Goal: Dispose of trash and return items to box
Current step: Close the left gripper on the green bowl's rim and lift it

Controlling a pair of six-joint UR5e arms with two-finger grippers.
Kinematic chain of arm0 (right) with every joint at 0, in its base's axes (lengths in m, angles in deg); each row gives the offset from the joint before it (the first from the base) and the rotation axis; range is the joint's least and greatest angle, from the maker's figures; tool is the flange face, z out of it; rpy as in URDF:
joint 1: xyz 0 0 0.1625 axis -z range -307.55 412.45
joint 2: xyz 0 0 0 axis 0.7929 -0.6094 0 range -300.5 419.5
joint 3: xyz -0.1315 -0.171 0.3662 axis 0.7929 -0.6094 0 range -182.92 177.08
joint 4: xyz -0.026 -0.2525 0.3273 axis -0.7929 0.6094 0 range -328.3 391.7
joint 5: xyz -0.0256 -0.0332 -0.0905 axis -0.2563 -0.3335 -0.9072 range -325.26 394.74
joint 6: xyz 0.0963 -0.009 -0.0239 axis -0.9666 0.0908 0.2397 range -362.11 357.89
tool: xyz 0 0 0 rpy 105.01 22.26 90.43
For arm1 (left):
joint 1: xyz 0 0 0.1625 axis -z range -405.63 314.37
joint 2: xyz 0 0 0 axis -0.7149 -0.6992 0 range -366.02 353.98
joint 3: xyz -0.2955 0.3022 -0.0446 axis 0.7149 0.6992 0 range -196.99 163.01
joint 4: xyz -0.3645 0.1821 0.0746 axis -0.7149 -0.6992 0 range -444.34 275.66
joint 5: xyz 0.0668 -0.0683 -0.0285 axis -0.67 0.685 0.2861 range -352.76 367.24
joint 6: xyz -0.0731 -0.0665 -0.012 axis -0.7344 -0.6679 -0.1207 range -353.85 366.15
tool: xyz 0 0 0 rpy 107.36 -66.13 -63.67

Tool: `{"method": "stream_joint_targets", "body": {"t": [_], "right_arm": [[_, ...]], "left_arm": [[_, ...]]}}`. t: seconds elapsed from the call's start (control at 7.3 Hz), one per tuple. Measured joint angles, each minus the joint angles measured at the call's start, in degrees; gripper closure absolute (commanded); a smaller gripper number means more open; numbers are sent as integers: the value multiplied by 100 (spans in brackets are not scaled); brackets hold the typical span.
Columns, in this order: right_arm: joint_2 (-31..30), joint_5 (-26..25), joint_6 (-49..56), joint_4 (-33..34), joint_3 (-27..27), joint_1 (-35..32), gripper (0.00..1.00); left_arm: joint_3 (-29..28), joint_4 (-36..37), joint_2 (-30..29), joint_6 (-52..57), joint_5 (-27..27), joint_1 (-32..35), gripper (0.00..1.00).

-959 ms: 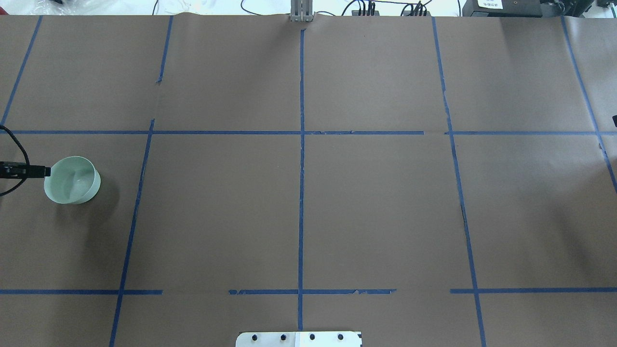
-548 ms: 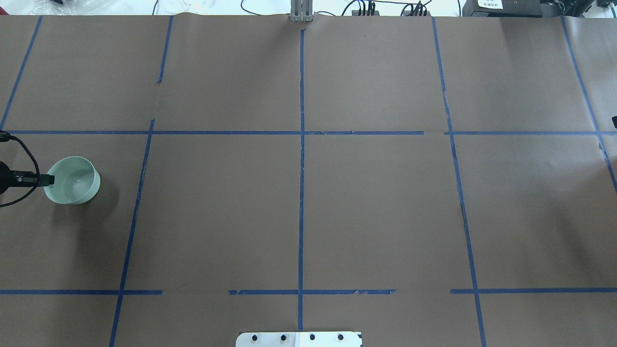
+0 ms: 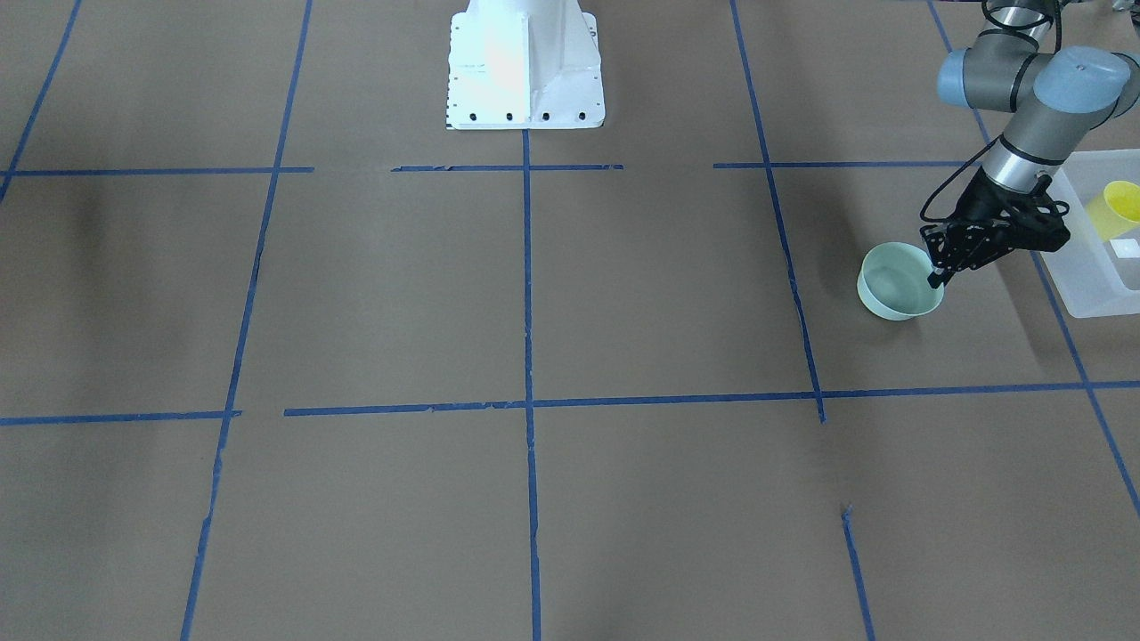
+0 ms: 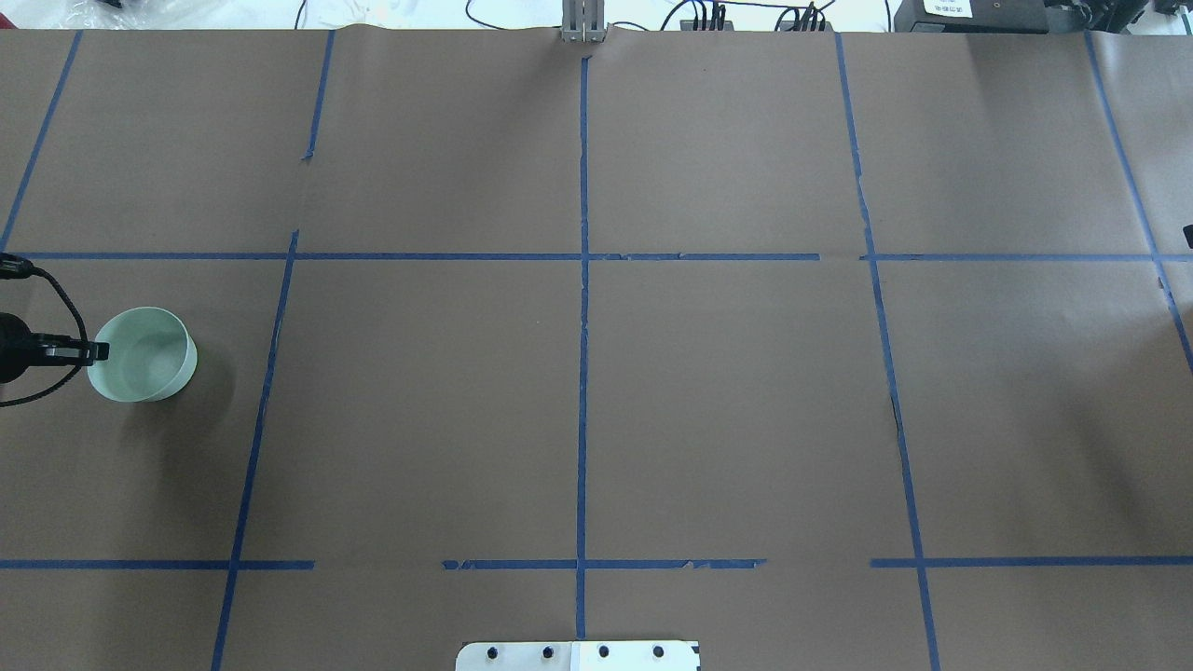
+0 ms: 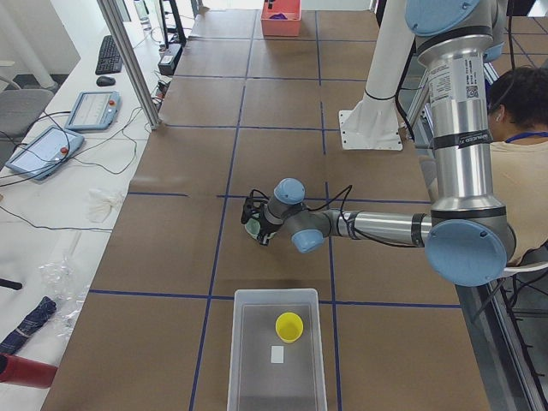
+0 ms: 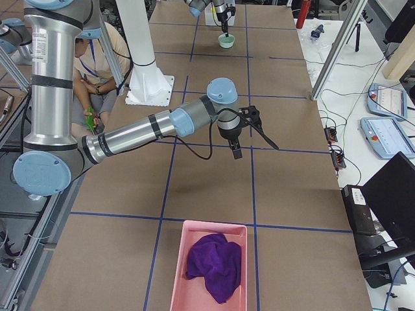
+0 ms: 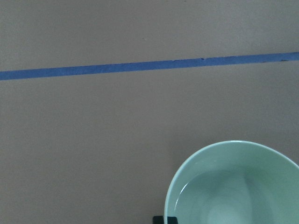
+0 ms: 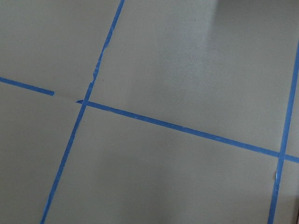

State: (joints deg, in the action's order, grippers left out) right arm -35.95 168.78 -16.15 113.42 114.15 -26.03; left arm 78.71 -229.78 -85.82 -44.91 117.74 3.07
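Fingers (image 4: 93,351) of the left gripper (image 3: 935,280) pinch the rim of the pale green bowl (image 3: 895,289) at the left end of the table (image 4: 746,419) (image 6: 255,146), near the box (image 3: 1091,298) already holding the yellow cup (image 3: 1120,206); bowl outstanding; the right gripper is open and empty.

Blue tape lines (image 4: 583,373) grid the brown paper-covered table (image 4: 727,419); a keyboard (image 5: 109,54) lies on the side desk (image 5: 43,223)
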Motion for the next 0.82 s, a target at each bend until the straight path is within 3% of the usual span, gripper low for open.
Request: {"method": "stream_joint_targets", "body": {"t": [0.14, 0.41, 0.82], "right_arm": [[0, 0, 4, -16, 0, 0, 0], [-14, 6, 1, -74, 0, 0, 0], [-29, 9, -2, -120, 0, 7, 0]], "left_arm": [[107, 27, 10, 418, 357, 176, 100], [183, 391, -14, 1813, 1274, 1221, 100], [207, 1985, -71, 4821, 1849, 3219, 100]]}}
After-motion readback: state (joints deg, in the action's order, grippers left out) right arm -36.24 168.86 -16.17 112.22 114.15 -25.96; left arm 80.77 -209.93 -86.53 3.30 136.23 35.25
